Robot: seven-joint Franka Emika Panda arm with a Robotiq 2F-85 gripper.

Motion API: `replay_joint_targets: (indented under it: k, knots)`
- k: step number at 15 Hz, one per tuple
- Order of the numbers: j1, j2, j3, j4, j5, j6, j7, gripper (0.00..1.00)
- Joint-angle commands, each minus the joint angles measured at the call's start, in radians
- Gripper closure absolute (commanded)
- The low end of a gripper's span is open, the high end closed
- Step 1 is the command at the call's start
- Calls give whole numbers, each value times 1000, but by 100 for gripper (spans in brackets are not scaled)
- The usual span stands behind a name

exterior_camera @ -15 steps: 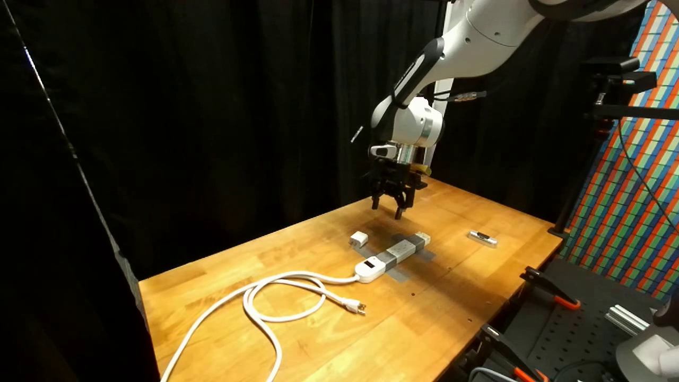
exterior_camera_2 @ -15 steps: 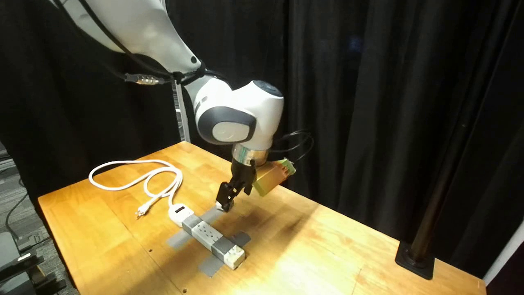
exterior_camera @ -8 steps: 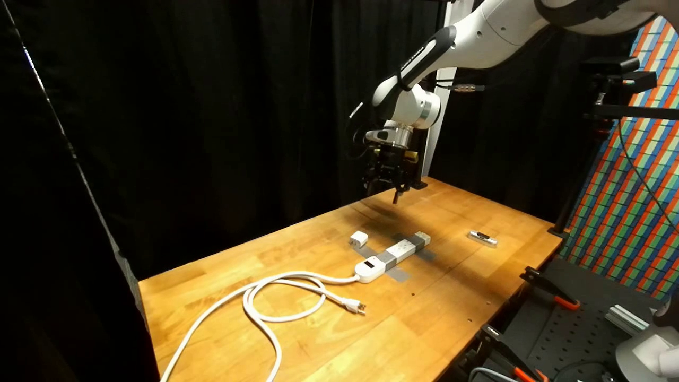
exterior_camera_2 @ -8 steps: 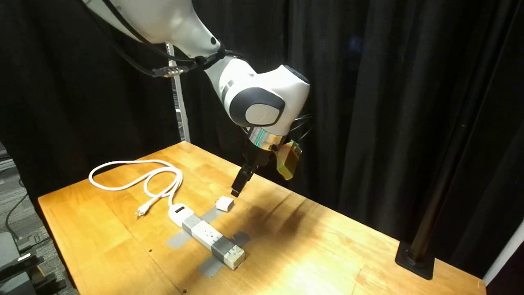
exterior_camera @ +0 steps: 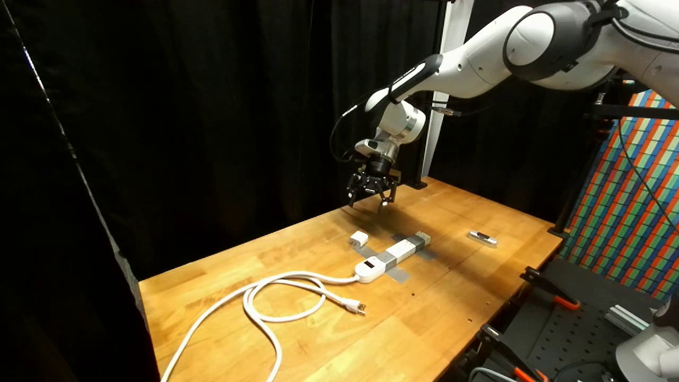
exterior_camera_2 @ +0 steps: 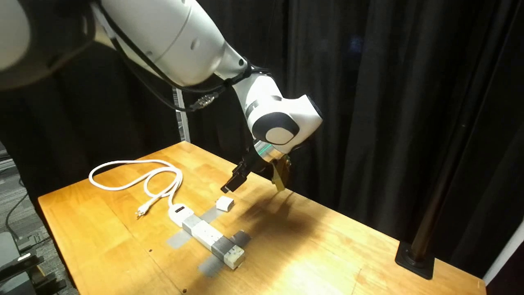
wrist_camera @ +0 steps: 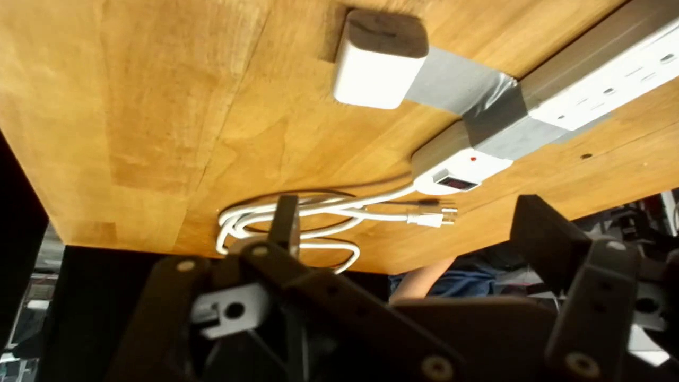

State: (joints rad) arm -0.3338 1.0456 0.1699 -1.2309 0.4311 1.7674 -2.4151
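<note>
White plug adapter (wrist_camera: 379, 66) lies below and near our end effector (exterior_camera: 367, 201), whose jaws we see spread wide.

The adapter (wrist_camera: 379, 74) is smooth plastic — the table (exterior_camera_2: 348, 254) lightly glossy wood, the curtain (exterior_camera_2: 368, 123) matt cloth.

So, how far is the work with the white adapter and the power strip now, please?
Done, it seems: grey tape fastens the power strip to the table. In hand: nothing yet; the open fingers hang above the table, apart from the white adapter. Probably left: any handling of the adapter, which lies beside the strip, not plugged into it. The strip's plug also lies loose on the table.
</note>
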Motion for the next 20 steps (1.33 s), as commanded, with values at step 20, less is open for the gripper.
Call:
replay_joint_targets:
  k: [20]
  knots:
    - [18,453,31,570,3,-257,268,0]
